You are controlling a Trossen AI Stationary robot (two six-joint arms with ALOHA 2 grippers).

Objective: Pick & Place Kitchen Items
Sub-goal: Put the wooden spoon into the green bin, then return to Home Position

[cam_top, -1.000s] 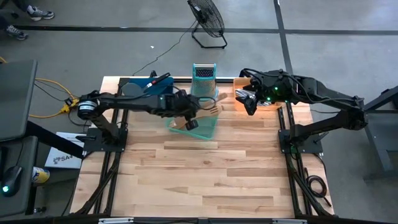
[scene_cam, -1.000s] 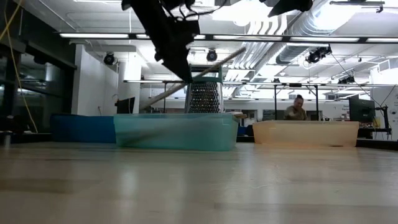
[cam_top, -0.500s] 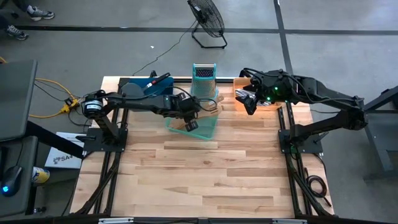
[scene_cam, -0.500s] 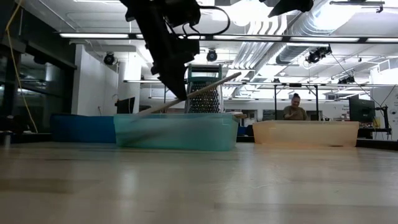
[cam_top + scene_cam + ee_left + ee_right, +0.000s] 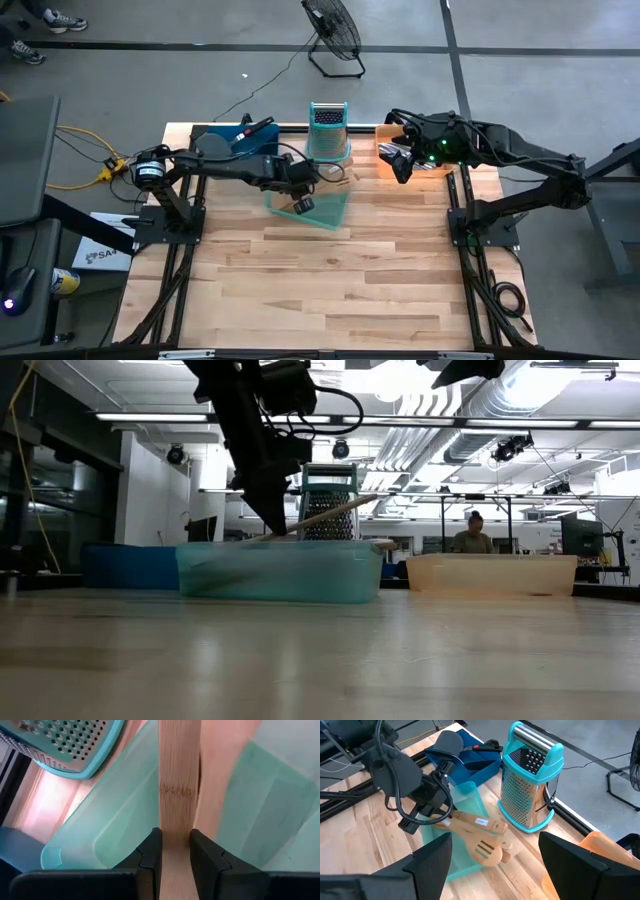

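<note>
Mid-task, judging by the layout. You have the left gripper (image 5: 175,851) clamped narrowly on the handle of a pale wooden spatula (image 5: 178,780), both dark fingers (image 5: 150,851) pressing its flat sides, directly over the translucent green plastic tray (image 5: 335,208).

Landmark: the teal-framed upright metal box grater (image 5: 327,128).

- Green tray sits just in front of the grater, touching or nearly so. Other pale wooden utensils (image 5: 482,845), including a slotted spatula, already lie across its grater-side end and overhang the rim. So part of the sorting looks done.
- Blue plastic tray (image 5: 232,138) lies left of the grater; a black utensil with a red-tipped handle (image 5: 258,126) rests in it.
- Orange plastic tray (image 5: 384,154) lies right of the grater. The right gripper (image 5: 398,165) hovers over it, fingers spread wide, holding nothing. Silver metal shows beneath it; you cannot tell how many pieces.
- No loose utensils show on the bare wooden table (image 5: 330,280).

Held spatula (image 5: 320,518): the long axis is tilted, not level. From the low view the gripped handle end sits low, at about the tray rim, and the far end rises toward the grater. From above it runs from the left gripper toward the grater's right front.

What is left, by my reading: lower and release this spatula into the green tray. Whether more items wait elsewhere, you cannot tell from here.
</note>
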